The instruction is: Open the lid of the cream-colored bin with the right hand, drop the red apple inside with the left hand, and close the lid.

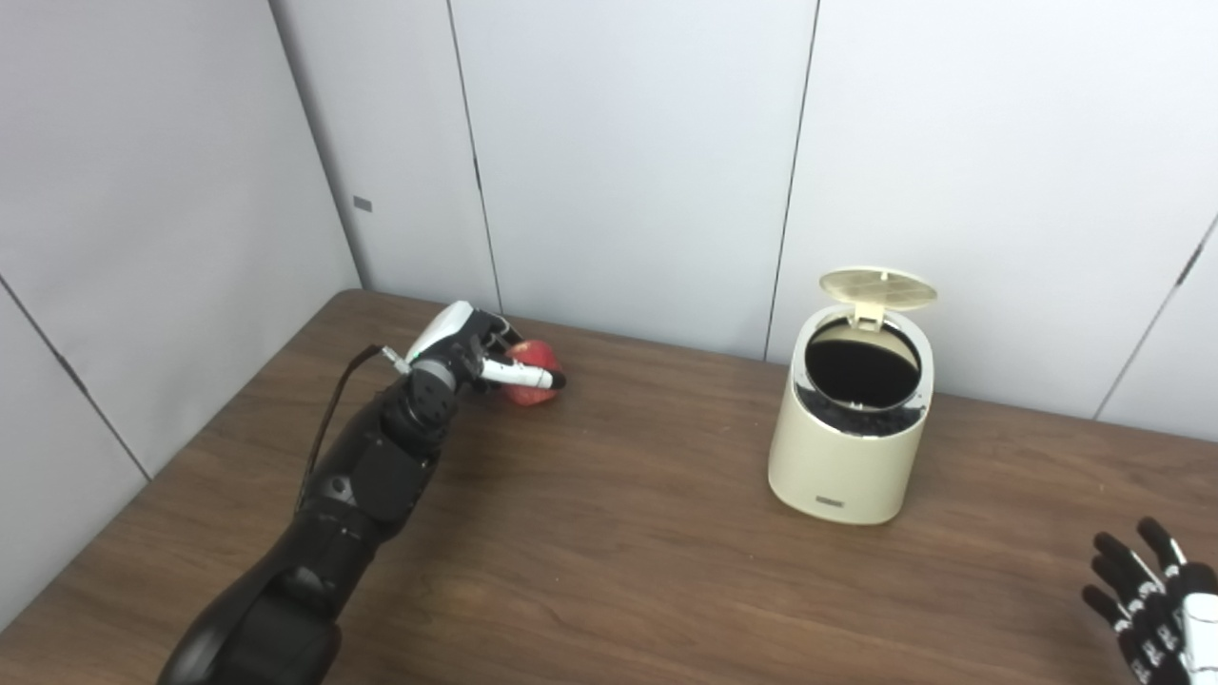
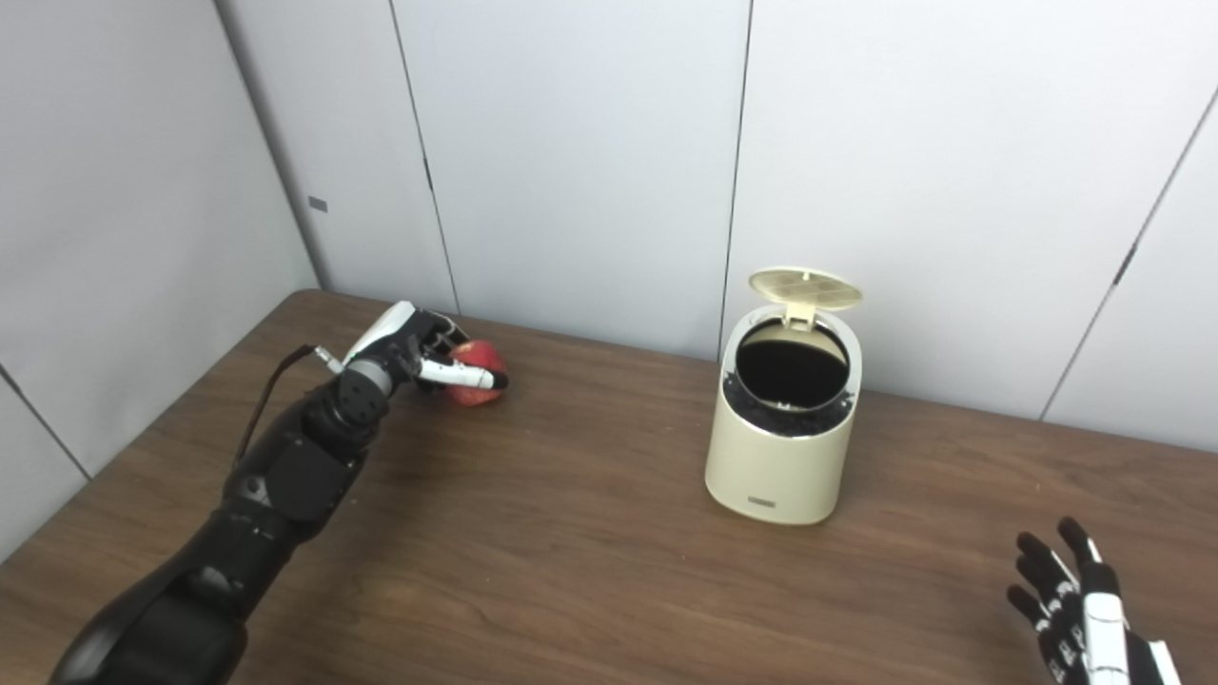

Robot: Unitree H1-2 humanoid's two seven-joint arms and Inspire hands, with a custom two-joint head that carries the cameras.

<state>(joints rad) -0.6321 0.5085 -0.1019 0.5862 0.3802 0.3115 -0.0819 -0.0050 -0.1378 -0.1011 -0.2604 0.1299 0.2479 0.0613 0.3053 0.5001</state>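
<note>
While the lid [image 1: 877, 288] of the one cream-colored bin [image 1: 850, 447] stands tipped up on its hinge at the bin's back rim, the round mouth below it lies uncovered and shows a dark inside. That bin stands upright on the brown wooden counter [image 1: 609, 533], right of the middle and toward the far edge, just in front of the grey wall panels [image 1: 628, 143].

One red apple [image 1: 534, 373] is in sight. It sits near the counter's far left corner, well apart from the bin, and the left hand [image 1: 473, 354] is wrapped around it: the thumb crosses the front of the fruit and the palm presses in from the left side. From these two views it cannot be told whether the apple rests on the wood or is raised a little above it. The black left arm [image 1: 352, 495] reaches up from the near left corner toward that spot, with a thin dark cable looping beside the wrist.

The right hand [image 2: 1080, 604] shows only in part at the near right corner of the counter. Its black fingers [image 2: 1039, 563] point upward and stand spread apart, holding nothing, and it is well clear of the bin.

Counted together: one bin, one lid, one apple, two hands.
</note>
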